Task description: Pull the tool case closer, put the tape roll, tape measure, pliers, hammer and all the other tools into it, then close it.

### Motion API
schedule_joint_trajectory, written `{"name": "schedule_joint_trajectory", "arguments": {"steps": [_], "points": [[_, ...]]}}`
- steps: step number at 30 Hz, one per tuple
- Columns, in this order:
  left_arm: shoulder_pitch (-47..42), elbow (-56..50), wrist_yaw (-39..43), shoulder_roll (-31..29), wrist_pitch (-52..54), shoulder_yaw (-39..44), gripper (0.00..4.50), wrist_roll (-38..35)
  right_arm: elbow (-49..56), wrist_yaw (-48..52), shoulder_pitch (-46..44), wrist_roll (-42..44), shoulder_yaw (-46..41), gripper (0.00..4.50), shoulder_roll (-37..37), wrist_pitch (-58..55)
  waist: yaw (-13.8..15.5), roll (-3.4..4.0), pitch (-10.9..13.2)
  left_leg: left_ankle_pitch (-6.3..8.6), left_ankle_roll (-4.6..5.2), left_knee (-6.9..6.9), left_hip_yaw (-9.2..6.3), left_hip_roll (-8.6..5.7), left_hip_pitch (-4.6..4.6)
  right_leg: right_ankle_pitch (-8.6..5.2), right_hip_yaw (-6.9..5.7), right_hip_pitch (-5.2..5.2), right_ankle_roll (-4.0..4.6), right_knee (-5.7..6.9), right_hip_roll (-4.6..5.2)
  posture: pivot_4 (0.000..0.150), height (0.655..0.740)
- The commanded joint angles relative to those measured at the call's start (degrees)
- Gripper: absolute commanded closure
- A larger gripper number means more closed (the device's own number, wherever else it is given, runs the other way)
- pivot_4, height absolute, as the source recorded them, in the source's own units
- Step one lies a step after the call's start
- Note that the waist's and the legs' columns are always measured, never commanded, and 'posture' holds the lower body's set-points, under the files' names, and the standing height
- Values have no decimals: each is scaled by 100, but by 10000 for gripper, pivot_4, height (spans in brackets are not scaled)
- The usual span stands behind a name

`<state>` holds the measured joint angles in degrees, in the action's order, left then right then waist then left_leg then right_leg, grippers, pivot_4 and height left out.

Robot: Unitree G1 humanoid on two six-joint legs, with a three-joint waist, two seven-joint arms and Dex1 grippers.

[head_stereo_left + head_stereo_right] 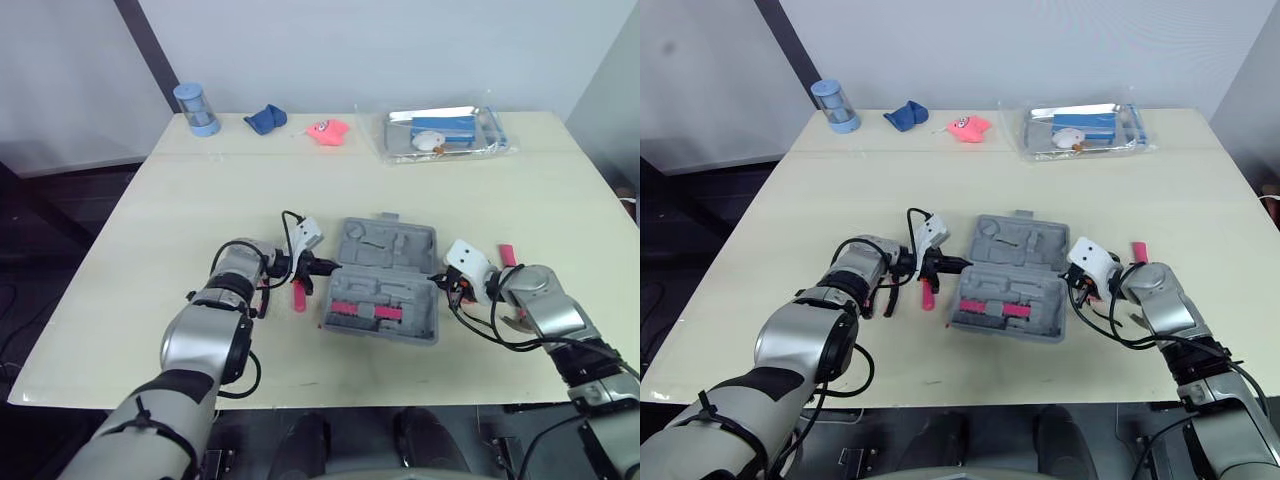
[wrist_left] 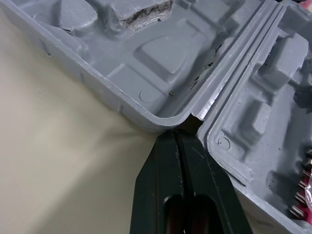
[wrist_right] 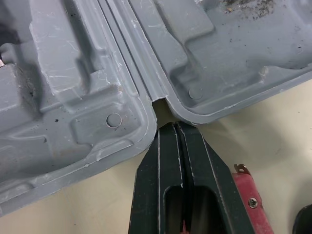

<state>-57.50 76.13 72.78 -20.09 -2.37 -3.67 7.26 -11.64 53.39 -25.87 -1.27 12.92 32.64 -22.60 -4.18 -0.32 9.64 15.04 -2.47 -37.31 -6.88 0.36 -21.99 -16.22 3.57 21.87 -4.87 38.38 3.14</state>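
The grey tool case [image 1: 385, 246] lies open in the middle of the table, lid half toward the far side, with pink-handled bits [image 1: 366, 310] in its near half. My left gripper [image 1: 330, 266] is shut, its tip at the hinge notch on the case's left side [image 2: 176, 134]. My right gripper [image 1: 437, 282] is shut too, its tip at the hinge notch on the right side [image 3: 169, 126]. A pink-handled tool [image 1: 298, 296] lies under my left gripper. Another red-handled tool [image 3: 246, 195] lies beside my right gripper.
Along the table's far edge stand a blue cylinder [image 1: 196, 108], a blue cloth [image 1: 266, 118], a pink toy [image 1: 327, 131] and a clear bag holding a metal tray [image 1: 445, 132]. The near table edge runs a short way in front of the case.
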Motion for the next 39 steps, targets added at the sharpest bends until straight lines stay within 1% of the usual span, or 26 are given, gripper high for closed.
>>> {"name": "schedule_joint_trajectory", "arguments": {"steps": [1,6,10,14,18,24,30,39], "points": [[185,-288,634,-40,-24,-242,45000,104,622,350,112,338,-9,44772,42,-86,-1,0,0,0,0,0,0,0,0,0,0,0,0,0,0,1500,7400],[466,-709,1085,-120,157,-405,45000,74,1025,534,368,463,1,44772,129,-332,1,0,0,2,3,-1,0,0,1,0,0,0,0,3,0,1500,7400],[832,-1344,1344,-219,367,-562,45000,21,1314,582,529,533,-19,44772,195,-501,2,0,0,3,5,-1,-1,1,2,0,0,0,0,5,0,1500,7400],[1368,-2375,1556,-357,816,-684,45000,-109,1530,606,656,600,-37,44772,271,-642,9,0,0,4,7,-1,-2,1,2,0,1,-1,0,8,0,1500,7400],[2010,-3567,1589,-553,1300,-866,45000,-228,1746,623,796,696,-50,44772,345,-800,12,1,0,5,9,-1,-2,3,3,-1,2,-1,1,8,0,1500,7400],[2657,-4821,1517,-741,1958,-1014,45000,-449,2000,642,1013,805,-56,44772,484,-969,28,1,-1,7,12,-3,-2,3,4,-1,3,-2,1,10,0,1500,7400],[2799,-5245,1409,-855,2262,-1096,45000,-588,2051,598,1052,857,-59,44772,522,-1029,34,1,-1,7,13,-5,-1,3,5,-1,3,-3,1,12,0,1500,7400],[2790,-5294,1309,-993,2334,-1185,45000,-724,2157,561,1112,948,3,44772,501,-1139,33,1,-1,7,13,-5,-1,3,5,-1,3,-3,1,11,0,1500,7400]]}}
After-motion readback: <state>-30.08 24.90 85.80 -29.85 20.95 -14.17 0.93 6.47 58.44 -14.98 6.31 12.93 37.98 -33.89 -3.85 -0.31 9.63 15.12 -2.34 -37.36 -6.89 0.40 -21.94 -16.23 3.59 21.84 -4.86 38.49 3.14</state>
